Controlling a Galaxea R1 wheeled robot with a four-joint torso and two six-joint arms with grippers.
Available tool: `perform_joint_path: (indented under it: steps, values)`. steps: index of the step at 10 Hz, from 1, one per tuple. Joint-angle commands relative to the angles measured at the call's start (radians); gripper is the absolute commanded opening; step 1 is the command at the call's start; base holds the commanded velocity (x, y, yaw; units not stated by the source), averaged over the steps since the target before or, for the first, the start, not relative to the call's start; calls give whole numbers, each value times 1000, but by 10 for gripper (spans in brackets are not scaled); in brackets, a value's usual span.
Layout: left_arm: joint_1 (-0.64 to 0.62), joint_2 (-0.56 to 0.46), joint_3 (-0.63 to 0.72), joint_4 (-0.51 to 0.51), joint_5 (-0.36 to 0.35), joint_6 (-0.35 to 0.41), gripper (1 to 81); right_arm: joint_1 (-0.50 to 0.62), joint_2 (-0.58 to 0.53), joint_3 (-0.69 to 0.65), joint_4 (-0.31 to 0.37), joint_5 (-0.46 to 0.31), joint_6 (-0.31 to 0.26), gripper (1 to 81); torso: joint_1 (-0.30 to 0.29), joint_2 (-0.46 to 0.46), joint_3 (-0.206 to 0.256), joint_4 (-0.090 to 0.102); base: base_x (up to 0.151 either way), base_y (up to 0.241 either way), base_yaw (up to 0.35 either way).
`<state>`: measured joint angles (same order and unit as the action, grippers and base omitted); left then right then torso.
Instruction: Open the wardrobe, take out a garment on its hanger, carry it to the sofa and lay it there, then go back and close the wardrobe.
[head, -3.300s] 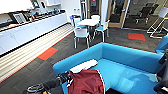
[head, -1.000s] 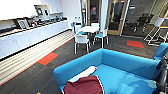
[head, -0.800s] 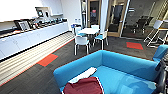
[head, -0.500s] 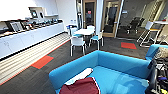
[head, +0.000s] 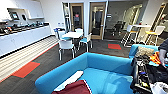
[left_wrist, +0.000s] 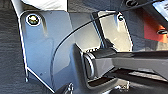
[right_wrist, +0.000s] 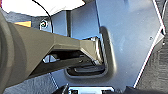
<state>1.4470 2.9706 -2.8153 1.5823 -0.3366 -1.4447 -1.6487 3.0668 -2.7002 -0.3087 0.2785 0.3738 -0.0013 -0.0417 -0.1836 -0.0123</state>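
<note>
The sofa (head: 105, 72) fills the lower middle of the head view: a large bright blue piece with smooth upholstery, a low curved back and rounded arms. In front of it, at the bottom edge of the view, lies the garment (head: 75, 88), a dark red jacket of soft cloth with a white board showing from under it; it looks spread out, but only a part of it is visible. Behind the sofa stands a square white table (head: 72, 35) with white chairs (head: 66, 47) on thin metal legs, on a dark carpet with a red patch (head: 25, 69). Along the left wall runs a long white counter (head: 22, 37) carrying small dark objects. At the right edge a person's arm (head: 163, 53) reaches over dark equipment. In both wrist views the jaws stand open.
</note>
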Motion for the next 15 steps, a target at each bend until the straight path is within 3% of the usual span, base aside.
perform_joint_path:
  steps: [1,3,4,6,9,15]
  values:
    - [-20,-5,-6,13,37,1,811,19,9,4,-6,-47,-3,811,1,0,0,1,0,0,0]
    - [-20,4,-7,11,45,-2,811,20,9,1,-6,-47,-4,811,1,0,84,-3,0,0,0]
    - [-20,13,-6,10,93,-5,811,22,9,-1,-6,-47,-4,811,1,0,101,-3,0,0,0]
    - [-20,38,-6,2,205,-11,811,22,9,-1,-6,-47,-4,811,1,0,64,-3,0,0,0]
    - [-20,41,-6,2,205,-8,811,19,11,-1,-6,-48,-4,811,1,-1,92,-3,0,0,0]
    - [-20,45,-4,4,205,-6,811,22,14,-6,-6,-70,-3,811,1,-2,92,-3,-49,0,0]
